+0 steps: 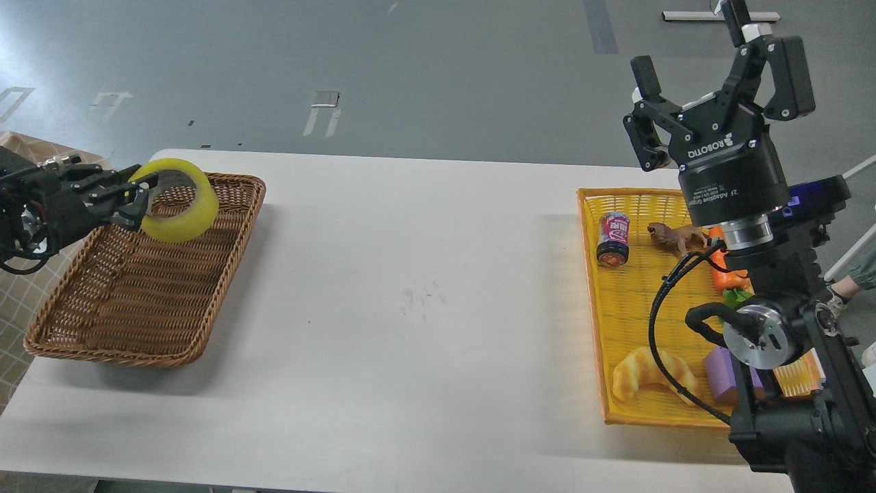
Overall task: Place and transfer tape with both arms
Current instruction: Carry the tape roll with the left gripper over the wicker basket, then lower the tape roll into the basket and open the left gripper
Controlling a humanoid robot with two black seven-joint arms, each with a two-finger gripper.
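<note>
Here, a white surface (424, 287) fills the middle of the frame, running from the left edge to the right beneath grey floor (410, 68) across the top. On its left side sits a brown wicker basket (212, 301), long and shallow. On the right side, a yellow woven tray (616, 342) lies partly behind the right arm (787, 356), which rises from the lower right corner to the upper right. That arm's hand, the right hand (718, 85), stands high above the tray with its two fingers spread wide apart and nothing between them. The left arm (34, 212) enters at the left edge, and the left hand (133, 198) is clamped on the tape (179, 200), a translucent yellow roll held tilted in the air above the far end of the wicker basket, in the upper left of the frame. One finger reaches into the roll's core; the roll appears to be clear of the basket's weave.

Inside the yellow tray, a croissant (650, 376) lies near the lower edge, with a purple block (722, 373) just beside it to the right, partly hidden by the arm. A small can (613, 238) with a pink label lies toward the upper left of the tray. To its right stands a small brown toy animal (674, 236), and next to that an orange carrot toy (725, 274) with a green top, largely covered by the arm.
</note>
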